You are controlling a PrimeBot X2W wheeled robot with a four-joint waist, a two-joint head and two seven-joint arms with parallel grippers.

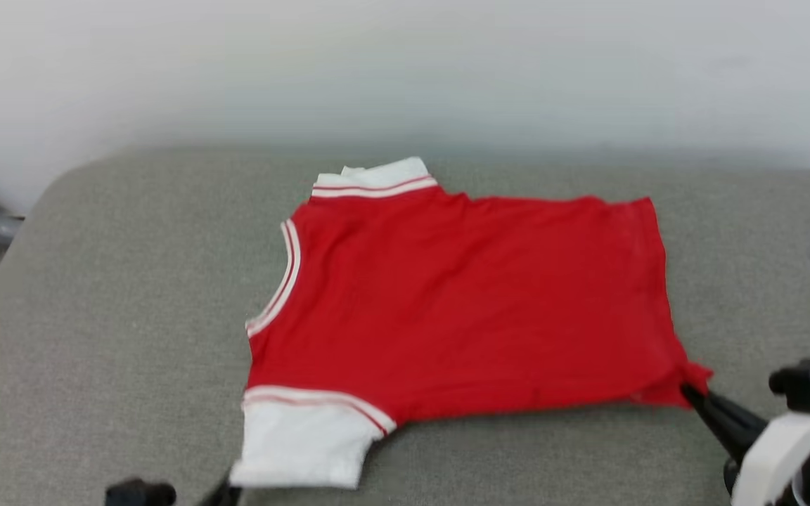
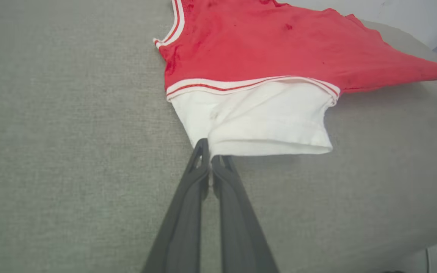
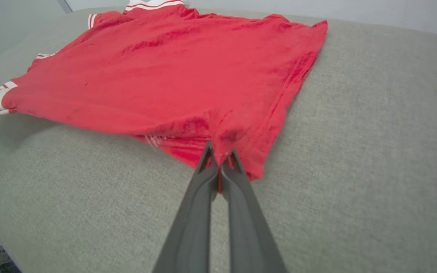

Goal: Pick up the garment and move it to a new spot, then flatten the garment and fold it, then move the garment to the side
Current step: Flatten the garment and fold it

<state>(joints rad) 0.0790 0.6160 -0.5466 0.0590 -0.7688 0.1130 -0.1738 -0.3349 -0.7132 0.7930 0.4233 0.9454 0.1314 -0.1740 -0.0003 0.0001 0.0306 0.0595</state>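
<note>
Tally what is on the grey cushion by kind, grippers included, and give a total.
garment, red with white sleeves: 1
grippers, both shut on the garment: 2 (left gripper on a white sleeve's edge, right gripper on a red hem corner)
Total: 3

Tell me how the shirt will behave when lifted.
Probably floppy: the shirt bunches where the right gripper pinches its hem corner. Likely to sag in the middle, being held just at that corner and at the sleeve by the left gripper. Seems light: thin, flat fabric.
</note>
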